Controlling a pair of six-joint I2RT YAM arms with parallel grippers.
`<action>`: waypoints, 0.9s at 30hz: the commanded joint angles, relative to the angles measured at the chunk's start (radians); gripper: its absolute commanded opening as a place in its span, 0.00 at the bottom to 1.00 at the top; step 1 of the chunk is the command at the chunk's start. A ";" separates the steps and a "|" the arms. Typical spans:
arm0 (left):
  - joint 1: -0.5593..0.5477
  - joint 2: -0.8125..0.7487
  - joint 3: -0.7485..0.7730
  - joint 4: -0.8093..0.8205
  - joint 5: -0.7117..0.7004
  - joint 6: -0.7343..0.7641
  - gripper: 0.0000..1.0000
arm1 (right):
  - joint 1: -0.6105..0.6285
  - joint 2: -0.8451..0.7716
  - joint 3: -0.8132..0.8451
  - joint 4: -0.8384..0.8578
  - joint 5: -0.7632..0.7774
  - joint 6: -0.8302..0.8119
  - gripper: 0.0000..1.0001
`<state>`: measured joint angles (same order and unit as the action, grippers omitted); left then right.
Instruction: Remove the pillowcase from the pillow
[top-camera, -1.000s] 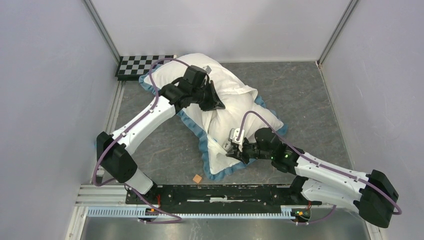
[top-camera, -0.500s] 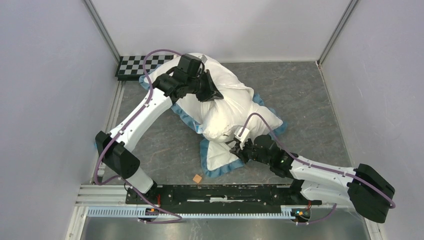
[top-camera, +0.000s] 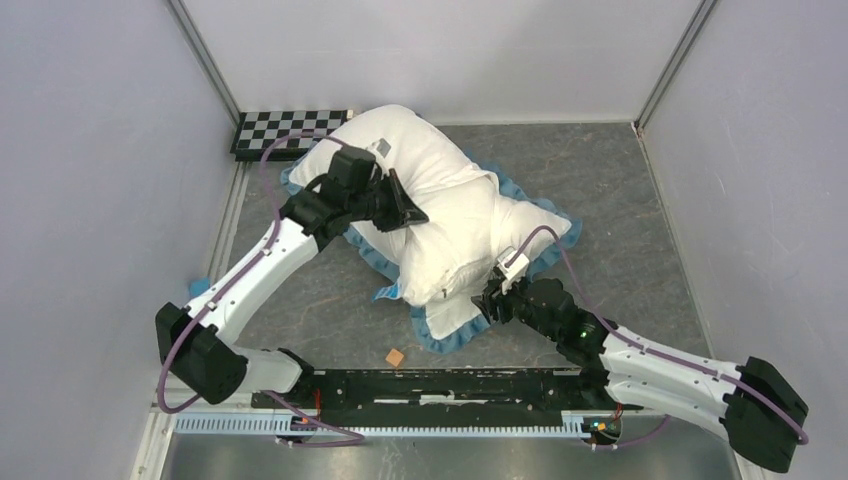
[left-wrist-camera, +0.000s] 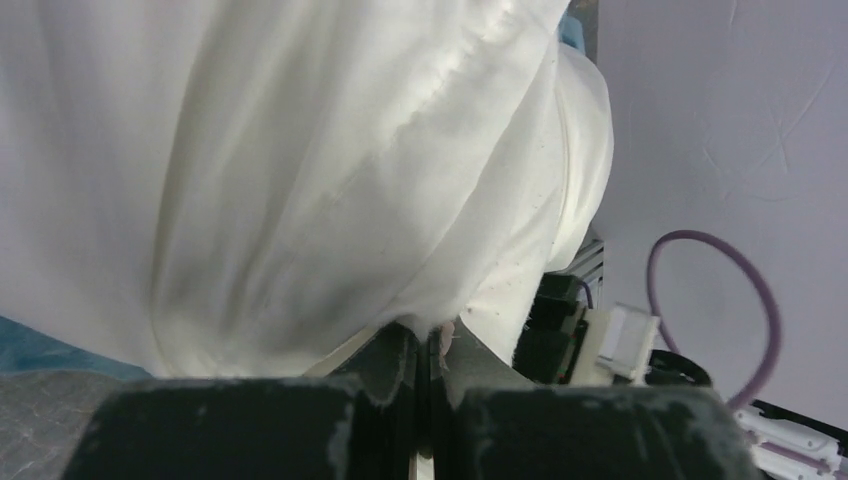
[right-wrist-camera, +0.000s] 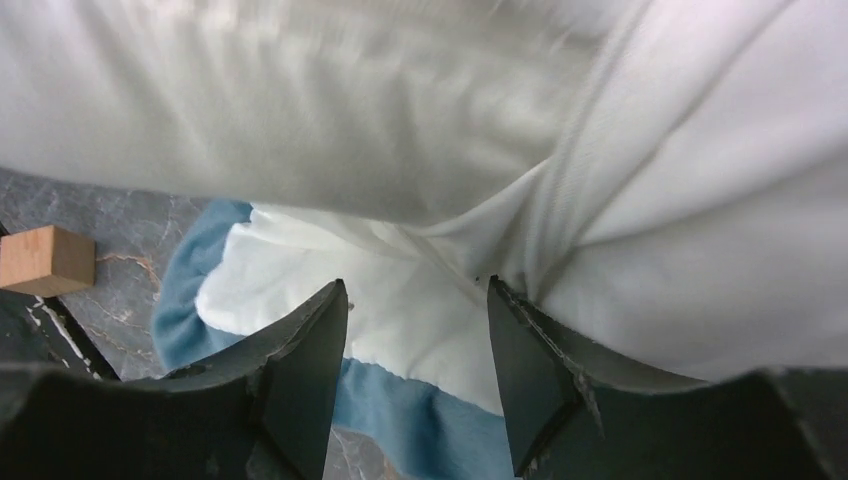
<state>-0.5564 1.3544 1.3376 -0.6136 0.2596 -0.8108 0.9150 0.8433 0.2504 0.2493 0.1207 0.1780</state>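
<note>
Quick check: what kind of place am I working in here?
Likely a lab robot cell: plain panel walls on metal posts, a checkerboard for calibration, and an aluminium mounting rail.

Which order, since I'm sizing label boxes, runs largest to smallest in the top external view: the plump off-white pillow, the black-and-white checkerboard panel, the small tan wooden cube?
1. plump off-white pillow, by far the largest
2. black-and-white checkerboard panel
3. small tan wooden cube, clearly the smallest

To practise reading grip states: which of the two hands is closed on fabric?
The left hand, pinched shut on white cloth of the pillow. The right hand differs: it is spread open over the blue-trimmed pillowcase, gripping nothing.
</note>
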 joint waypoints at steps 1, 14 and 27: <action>0.019 -0.066 -0.200 0.277 0.021 -0.039 0.02 | -0.005 -0.100 0.077 -0.194 0.077 0.012 0.60; 0.018 -0.066 -0.414 0.397 0.089 -0.054 0.02 | -0.008 -0.167 0.262 -0.466 0.443 0.145 0.87; 0.019 -0.099 -0.424 0.358 0.068 0.000 0.02 | -0.011 0.027 0.380 -0.369 0.542 0.155 0.91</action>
<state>-0.5556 1.2903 0.9085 -0.2695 0.3679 -0.8547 0.9085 0.8360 0.5728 -0.1883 0.6193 0.3504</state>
